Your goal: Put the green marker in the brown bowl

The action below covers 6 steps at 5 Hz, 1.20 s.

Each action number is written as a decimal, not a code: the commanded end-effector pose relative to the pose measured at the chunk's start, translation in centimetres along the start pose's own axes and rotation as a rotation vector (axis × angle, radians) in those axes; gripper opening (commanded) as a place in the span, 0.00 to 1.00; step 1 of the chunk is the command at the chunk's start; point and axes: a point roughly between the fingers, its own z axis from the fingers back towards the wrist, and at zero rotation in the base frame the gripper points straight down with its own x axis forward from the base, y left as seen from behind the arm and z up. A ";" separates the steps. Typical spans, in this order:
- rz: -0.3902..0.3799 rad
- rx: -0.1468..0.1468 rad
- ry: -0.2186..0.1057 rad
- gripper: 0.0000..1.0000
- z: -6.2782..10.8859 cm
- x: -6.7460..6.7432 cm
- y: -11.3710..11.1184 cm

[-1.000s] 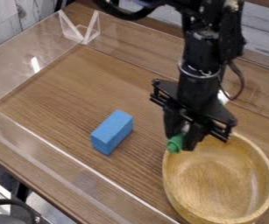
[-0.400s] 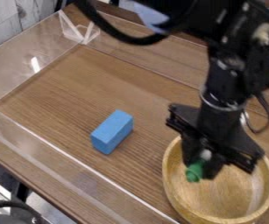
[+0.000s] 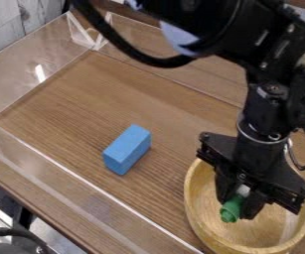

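The arm has carried the green marker (image 3: 229, 209) from a position at the near-left rim of the brown bowl (image 3: 293, 226) to one over the bowl's interior, lower and nearer the camera.

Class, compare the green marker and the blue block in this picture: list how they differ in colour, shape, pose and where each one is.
Colour: the marker shows green; the block is blue.
Shape: the marker is slim, the block chunky and rectangular.
Pose: the marker is roughly level, gripped by the shut tool; the block lies flat, untouched.
Place: the marker is over the bowl; the block rests on the table, left of the bowl.
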 end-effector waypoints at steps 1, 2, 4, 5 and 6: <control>0.003 -0.036 -0.056 0.00 1.6 0.6 0.1; 0.002 -0.049 -0.058 0.00 1.8 0.6 0.3; -0.002 -0.072 -0.063 0.00 1.9 0.6 0.7; -0.006 -0.082 -0.063 0.00 1.9 0.6 0.8; -0.008 -0.090 -0.060 0.00 2.0 0.6 0.9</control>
